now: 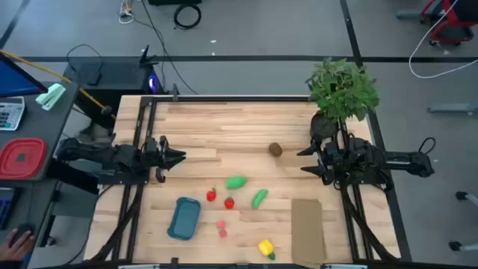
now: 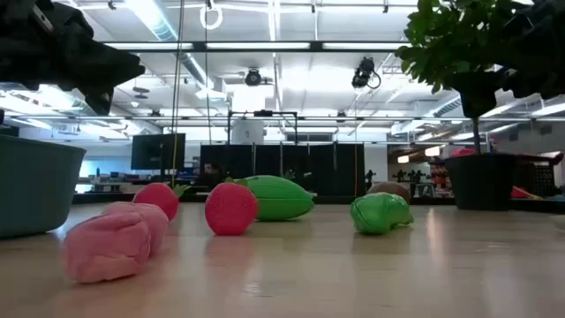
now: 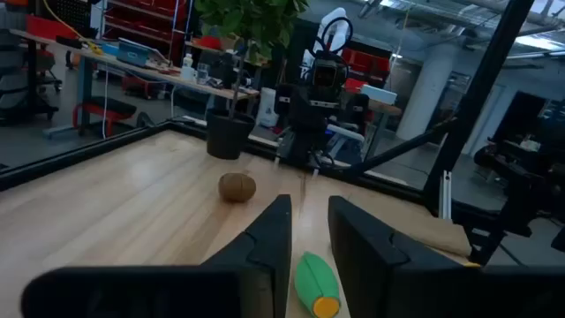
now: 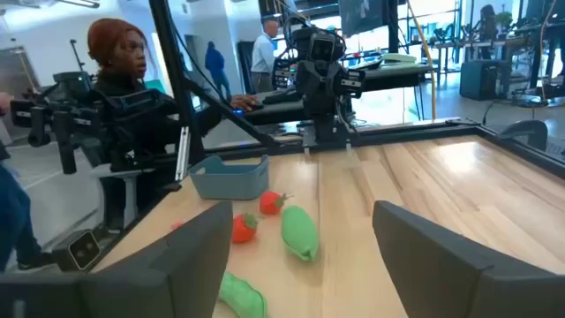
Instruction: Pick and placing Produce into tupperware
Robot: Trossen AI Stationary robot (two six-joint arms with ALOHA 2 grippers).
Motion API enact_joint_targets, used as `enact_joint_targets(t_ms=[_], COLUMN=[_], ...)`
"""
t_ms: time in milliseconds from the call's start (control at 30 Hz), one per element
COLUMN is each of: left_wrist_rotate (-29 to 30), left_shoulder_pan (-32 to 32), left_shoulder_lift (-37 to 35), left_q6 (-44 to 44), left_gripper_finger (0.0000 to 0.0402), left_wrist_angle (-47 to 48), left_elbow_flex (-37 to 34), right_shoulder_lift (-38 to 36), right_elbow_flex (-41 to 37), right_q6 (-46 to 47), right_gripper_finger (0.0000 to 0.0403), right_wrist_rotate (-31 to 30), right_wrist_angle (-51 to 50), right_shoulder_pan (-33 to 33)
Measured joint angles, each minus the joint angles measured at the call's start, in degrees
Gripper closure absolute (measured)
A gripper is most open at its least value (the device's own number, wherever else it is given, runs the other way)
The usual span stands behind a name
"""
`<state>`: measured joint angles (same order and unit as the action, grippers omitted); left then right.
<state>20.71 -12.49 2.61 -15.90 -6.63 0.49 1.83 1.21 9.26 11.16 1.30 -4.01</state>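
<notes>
— Teal plastic first: where is the tupperware (image 1: 184,218) sitting?

— It is lying on the wooden table (image 1: 224,127) toward the near-left part, angled a little, and nothing is showing inside it from above. In the low view its wall (image 2: 35,185) is filling the left edge.

— And the produce?

— It is all lying loose on the boards. A larger green piece (image 1: 237,181) is resting near the middle, with a second, slimmer green piece (image 1: 259,198) just to its right. Two small red pieces, one (image 1: 211,196) and the other (image 1: 229,202), are sitting between those and the container. Two pink pieces (image 1: 222,228) are lying close together nearer the front edge, a yellow piece (image 1: 266,247) is sitting at the front, and a brown round one (image 1: 275,149) is resting well apart, farther back toward the potted plant (image 1: 342,90).

— What are the arms doing?

— The left gripper (image 1: 179,156) is hovering over the left side of the table, pointing inward, its fingers (image 3: 269,243) standing only narrowly apart with nothing between them. The right gripper (image 1: 305,161) is hanging at the right side beside the plant, its jaws spread wide and holding nothing.

— Anything else around?

— A flat cardboard rectangle (image 1: 307,230) is lying at the near right, a red container (image 1: 22,158) is sitting on the side desk, and a person (image 4: 119,66) is showing beyond the table in the right wrist view.
</notes>
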Motion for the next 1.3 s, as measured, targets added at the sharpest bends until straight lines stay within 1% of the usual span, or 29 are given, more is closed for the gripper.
enact_joint_targets(t_ms=[133, 433, 767, 1067, 1300], left_wrist_rotate=[-0.02, -0.02, -0.02, -0.01, -0.02], left_shoulder_pan=[0.0, 0.0, 0.0, 0.0, 0.0], left_shoulder_lift=[-0.02, -0.01, -0.02, -0.01, 0.0], left_q6=[0.0, 0.01, 0.0, 0.01, 0.0], left_gripper_finger=[0.0312, 0.0321, 0.0312, 0.0321, 0.0314], left_wrist_angle=[0.0, 0.0, 0.0, 0.0, 0.01], left_elbow_flex=[0.0, 0.02, 0.0, 0.01, 0.01], right_shoulder_lift=[0.01, 0.0, 0.01, 0.01, 0.01], right_elbow_flex=[0.02, 0.0, 0.02, 0.0, 0.01], right_q6=[0.0, 0.0, 0.0, 0.0, 0.0], right_gripper_finger=[0.0119, 0.0119, 0.0119, 0.0119, 0.0119], right_wrist_rotate=[0.0, 0.0, -0.01, 0.0, -0.01], right_wrist_angle=[0.0, 0.02, 0.01, 0.0, 0.0], right_shoulder_pan=[0.01, 0.0, 0.0, 0.0, 0.01])
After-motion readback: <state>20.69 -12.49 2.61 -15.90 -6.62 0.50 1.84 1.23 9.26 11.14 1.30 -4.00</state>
